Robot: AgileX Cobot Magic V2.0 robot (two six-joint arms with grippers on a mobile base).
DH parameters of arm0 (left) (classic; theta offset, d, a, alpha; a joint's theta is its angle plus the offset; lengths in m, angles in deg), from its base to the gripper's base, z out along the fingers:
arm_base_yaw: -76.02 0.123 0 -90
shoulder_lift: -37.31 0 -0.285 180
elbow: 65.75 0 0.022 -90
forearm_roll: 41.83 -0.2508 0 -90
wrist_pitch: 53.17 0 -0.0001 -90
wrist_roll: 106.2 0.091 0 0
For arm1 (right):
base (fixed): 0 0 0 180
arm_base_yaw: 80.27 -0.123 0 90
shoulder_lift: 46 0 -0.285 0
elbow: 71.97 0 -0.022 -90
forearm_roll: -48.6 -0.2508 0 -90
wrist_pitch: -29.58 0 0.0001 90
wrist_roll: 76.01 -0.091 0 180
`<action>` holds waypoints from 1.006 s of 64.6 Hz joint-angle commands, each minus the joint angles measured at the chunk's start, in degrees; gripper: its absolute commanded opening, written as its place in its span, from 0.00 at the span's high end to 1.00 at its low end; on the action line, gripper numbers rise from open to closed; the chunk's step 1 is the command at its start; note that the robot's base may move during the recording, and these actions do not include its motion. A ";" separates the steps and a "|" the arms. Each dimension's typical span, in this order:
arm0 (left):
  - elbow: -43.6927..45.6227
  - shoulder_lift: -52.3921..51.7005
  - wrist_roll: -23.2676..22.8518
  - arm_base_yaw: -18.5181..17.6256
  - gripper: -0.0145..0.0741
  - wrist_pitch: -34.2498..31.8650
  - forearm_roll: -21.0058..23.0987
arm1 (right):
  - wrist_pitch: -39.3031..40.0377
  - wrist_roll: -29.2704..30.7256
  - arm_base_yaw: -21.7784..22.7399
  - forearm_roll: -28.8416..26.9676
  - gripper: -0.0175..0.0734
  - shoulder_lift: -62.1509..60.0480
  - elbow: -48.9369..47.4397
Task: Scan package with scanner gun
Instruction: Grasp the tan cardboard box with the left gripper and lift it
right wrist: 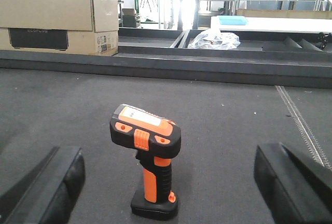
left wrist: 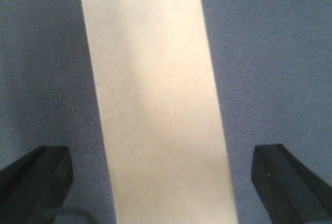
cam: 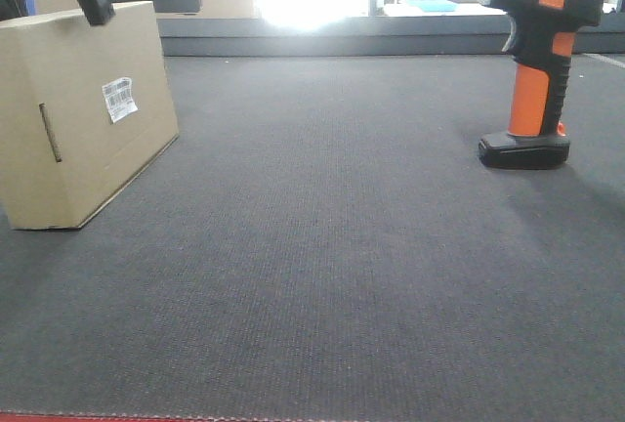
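1. Labels: the package (cam: 78, 119) carries a small white barcode label (cam: 119, 100) on the broad face turned toward the scanner gun (cam: 537, 61). The bars show, but the digits are too small to read.
2. The scanner gun stands upright on its flat black base on the dark woven counter (cam: 322, 246). A pale sticker (right wrist: 140, 116) lies on its orange top patch, and its print is unreadable.
3. The package rests on the counter well to the left of the scanner gun, with a narrow slot (cam: 50, 133) in its end face.
4. Behind and to the left of the scanner gun, past the counter's raised back edge, stand wider cardboard boxes (right wrist: 57, 22). One has a dark panel with writing too faint to read and dark printed marks (right wrist: 106, 39) on its end.
5. Farther behind the scanner gun lie a crumpled clear bag (right wrist: 215, 40) and a blue tray (right wrist: 233, 20). What they hold cannot be told.
6. The left pincer (left wrist: 162, 180) is spread wide over the package, far left of the scanner gun. One dark finger sits on each side of the tan top face, apart from it.
7. The right pincer (right wrist: 171, 182) is spread wide, and the scanner gun stands ahead, beyond its fingertips.
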 commanded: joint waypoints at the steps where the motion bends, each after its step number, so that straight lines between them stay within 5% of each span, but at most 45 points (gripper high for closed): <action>1: 0.52 1.15 -0.48 -0.20 0.16 -0.44 0.08 | 0.82 0.07 -0.09 0.39 0.18 0.19 -0.47; 23: 0.52 2.34 -0.48 -0.20 0.21 -0.79 0.08 | 0.45 0.07 -1.53 0.39 0.18 0.19 -0.47; 43: 0.52 2.34 -0.48 -0.20 0.96 -1.30 0.08 | 0.33 0.07 -2.08 0.39 0.18 0.19 -0.47; 53: 0.52 1.97 -0.48 -0.20 0.96 0.77 2.80 | 0.33 0.07 -3.84 0.39 0.18 0.19 -0.47; 65: 0.52 -0.99 0.13 -0.20 0.96 1.62 12.66 | 0.10 0.07 -4.45 0.39 0.18 0.19 -0.47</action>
